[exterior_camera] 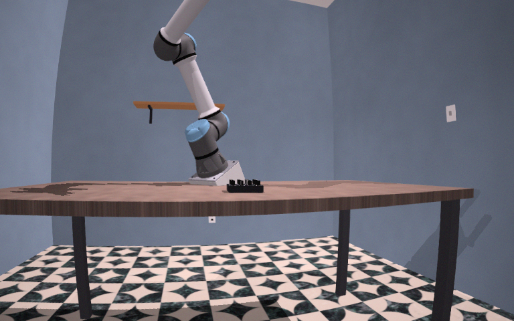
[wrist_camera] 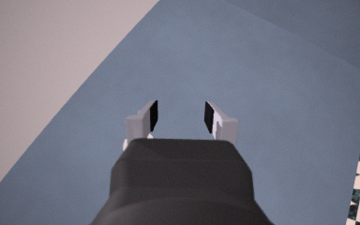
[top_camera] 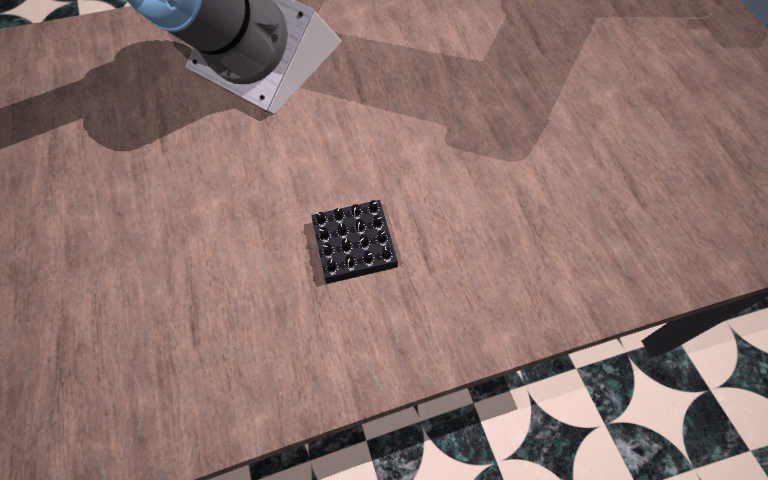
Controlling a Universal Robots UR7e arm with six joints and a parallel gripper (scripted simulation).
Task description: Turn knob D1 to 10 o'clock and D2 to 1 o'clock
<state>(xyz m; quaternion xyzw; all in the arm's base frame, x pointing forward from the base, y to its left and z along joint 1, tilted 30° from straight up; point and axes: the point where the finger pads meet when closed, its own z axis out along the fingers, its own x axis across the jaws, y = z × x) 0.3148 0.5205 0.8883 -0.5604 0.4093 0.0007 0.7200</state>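
Note:
The knob box (top_camera: 353, 241) (exterior_camera: 245, 187) is a small black square block with a four-by-four grid of black knobs with white lines. It stands on its feet near the middle of the wooden table (top_camera: 169, 254) (exterior_camera: 151, 198). The printed names and marks are too small to read, and I cannot tell which row is D. My gripper (wrist_camera: 181, 111) shows only in the wrist view. It is open and empty, and it points at the blue wall and ceiling, far above the box. The box is not in the wrist view.
The arm's base (top_camera: 266, 50) (exterior_camera: 215, 172) stands on a wedge mount at the table's back, behind the box. The arm rises out of the top of the frame in the exterior view. The table's front edge (top_camera: 509, 370) runs diagonally, with chequered floor beyond it.

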